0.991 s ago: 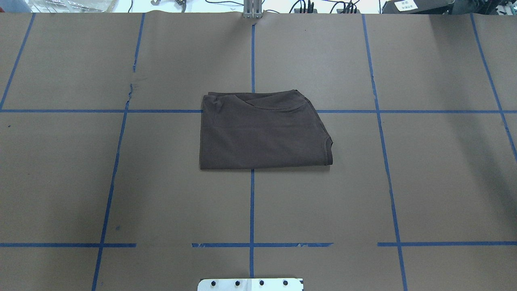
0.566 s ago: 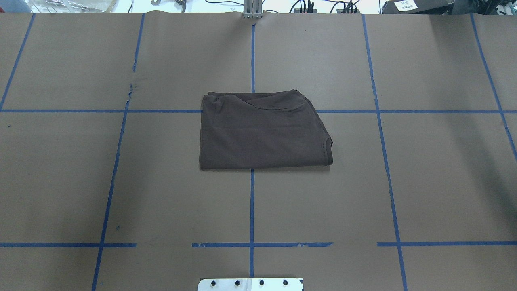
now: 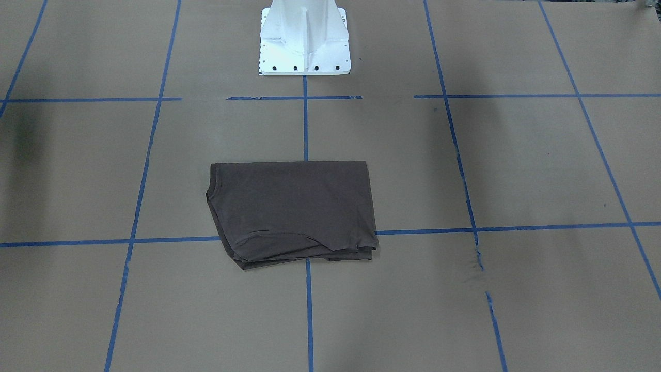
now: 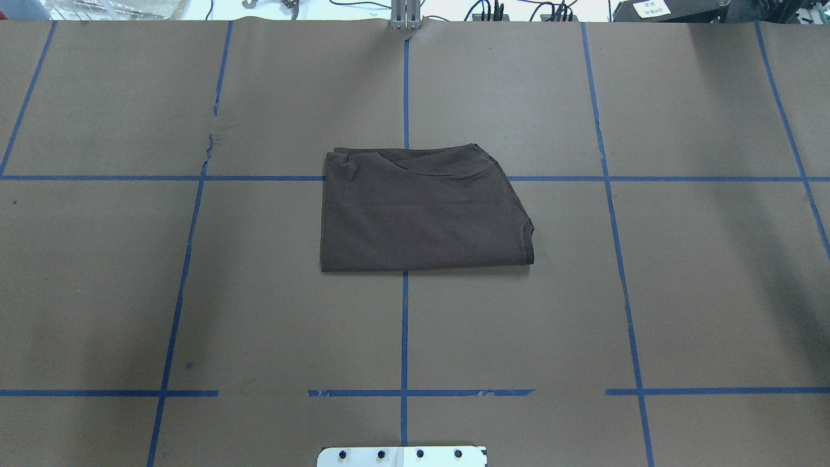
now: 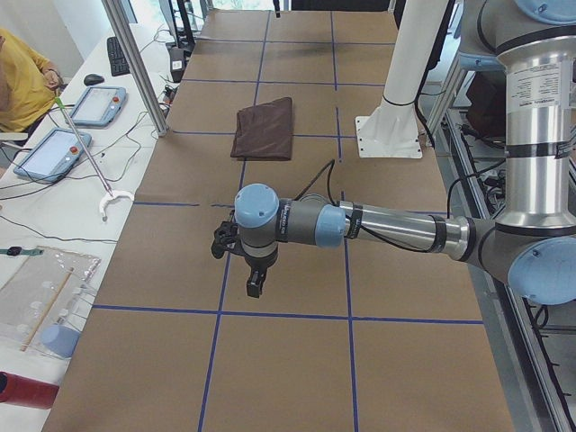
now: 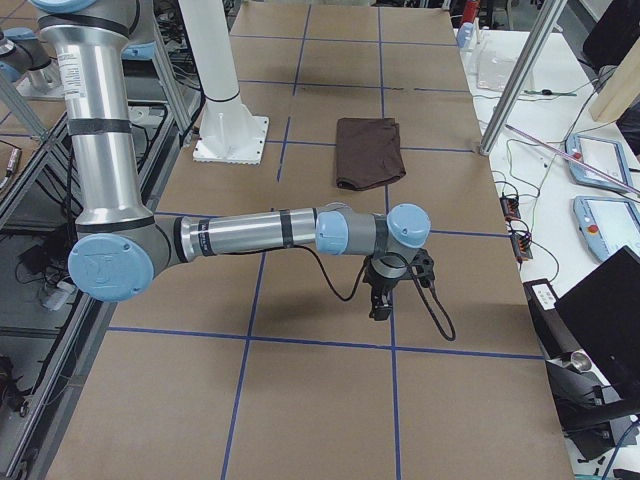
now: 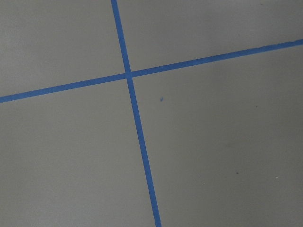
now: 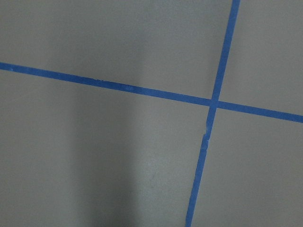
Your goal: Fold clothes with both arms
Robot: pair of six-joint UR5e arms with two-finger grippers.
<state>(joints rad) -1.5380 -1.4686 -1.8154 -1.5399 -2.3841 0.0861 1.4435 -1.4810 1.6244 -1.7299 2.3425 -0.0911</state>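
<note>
Two jointed robot arms of silver tube, with grey joints and light-blue caps, stretch out low over opposite ends of the brown paper-covered counter (image 4: 713,292), each nearest its own side camera. The left arm (image 5: 396,229) ends in the black two-finger left tool (image 5: 255,286), and the right arm (image 6: 250,232) ends in the black two-finger right tool (image 6: 380,305). Both tools point down at the paper, each near a crossing of the blue tape lines (image 4: 404,324); whether either is open or closed cannot be told from these side views. Each wrist camera looks down on bare paper and one tape crossing. Closest to the robot at mid-counter sits the white bolted base plate (image 4: 402,456). Beyond it, well apart from both tools, the dark brown-grey short-sleeved T-shirt (image 4: 421,214) lies flat in the middle of the counter, folded into a compact, roughly rectangular stack that covers a tape crossing. Its straight folded edge faces the robot, a sleeve hem shows at the corner on the robot's right, and layered edges with one curved seam run along the far side. Farther still, past the counter's far edge, black cables (image 4: 493,10) lie on a white surface.
</note>
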